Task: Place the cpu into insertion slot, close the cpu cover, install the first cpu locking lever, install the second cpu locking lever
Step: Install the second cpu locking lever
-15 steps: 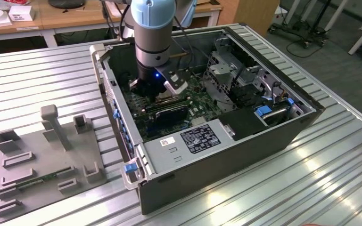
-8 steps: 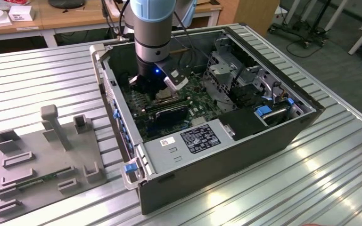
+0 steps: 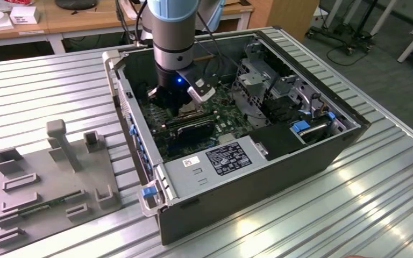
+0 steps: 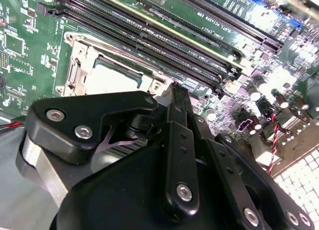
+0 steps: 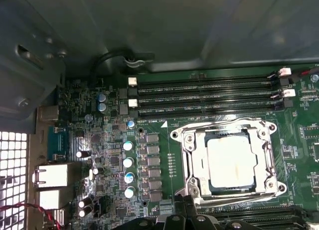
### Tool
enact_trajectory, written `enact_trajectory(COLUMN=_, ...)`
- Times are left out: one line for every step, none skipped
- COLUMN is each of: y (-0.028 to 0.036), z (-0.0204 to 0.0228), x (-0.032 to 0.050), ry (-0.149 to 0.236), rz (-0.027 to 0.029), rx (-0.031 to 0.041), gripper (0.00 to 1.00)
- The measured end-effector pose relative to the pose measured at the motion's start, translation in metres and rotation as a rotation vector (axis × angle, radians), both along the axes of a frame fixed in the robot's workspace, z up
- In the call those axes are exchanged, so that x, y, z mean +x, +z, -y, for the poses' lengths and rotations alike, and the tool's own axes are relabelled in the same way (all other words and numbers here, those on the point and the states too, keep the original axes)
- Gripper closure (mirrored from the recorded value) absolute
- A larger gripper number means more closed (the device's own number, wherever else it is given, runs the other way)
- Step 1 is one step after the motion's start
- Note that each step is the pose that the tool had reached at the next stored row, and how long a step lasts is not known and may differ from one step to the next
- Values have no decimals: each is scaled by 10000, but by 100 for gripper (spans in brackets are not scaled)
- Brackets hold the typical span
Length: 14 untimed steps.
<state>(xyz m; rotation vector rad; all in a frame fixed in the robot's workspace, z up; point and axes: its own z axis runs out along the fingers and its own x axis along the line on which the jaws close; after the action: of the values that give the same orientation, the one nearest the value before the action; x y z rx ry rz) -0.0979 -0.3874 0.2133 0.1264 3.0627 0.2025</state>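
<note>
Squarely flat, the cpu [image 5: 231,162] faces up under its cpu cover [image 5: 187,160]; end effector [image 4: 174,98] shut and empty

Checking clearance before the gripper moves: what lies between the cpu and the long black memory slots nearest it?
In the first wrist view, the silvery cpu cover frame and a strip of green board separate the cpu from the memory slots.

you see the cpu [image 5: 231,162] dull grey metal, its cpu cover [image 5: 189,155] shiny silvery metal, the tool [image 4: 172,140] matt black.
</note>
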Motion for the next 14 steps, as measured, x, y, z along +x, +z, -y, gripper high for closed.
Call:
enact_trajectory(y=0, z=0, x=0, ry=0, rz=0, rx=-3, gripper=90)
enact_trajectory(y=0, z=-1, x=0, ry=0, rz=0, rx=-5, gripper=90)
enact_trajectory(y=0, z=-1, x=0, ry=0, rz=0, rx=-7, gripper=90)
enact_trajectory(y=0, z=-1, x=3, ry=0, rz=-1, rx=-8, gripper=90)
enact_trajectory(y=1, z=-2, x=12, ry=-1, rz=-1, rx=-8, gripper=90)
enact_trajectory(y=1, z=-2, x=24, ry=-2, rz=-2, rx=-8, gripper=90)
enact_trajectory(y=0, z=-2, x=39, ry=-1, rz=-2, rx=-6, gripper=90)
enact_trajectory(y=0, z=-3, x=54, ry=-2, rz=-3, rx=-7, gripper=90)
enact_trajectory(y=0, z=-4, x=68, ry=-1, rz=-4, rx=-7, gripper=90)
enact_trajectory(y=0, z=-4, x=85, ry=-1, rz=-6, rx=-7, gripper=90)
enact_trajectory(y=0, z=-5, x=101, ry=-1, rz=-7, rx=-7, gripper=90)
enact_trajectory(y=0, z=-6, x=117, ry=-1, rz=-9, rx=-7, gripper=90)
enact_trajectory(y=0, z=-6, x=136, ry=-1, rz=-11, rx=-7, gripper=90)
enact_trajectory(y=0, z=-6, x=157, ry=-1, rz=-13, rx=-7, gripper=90)
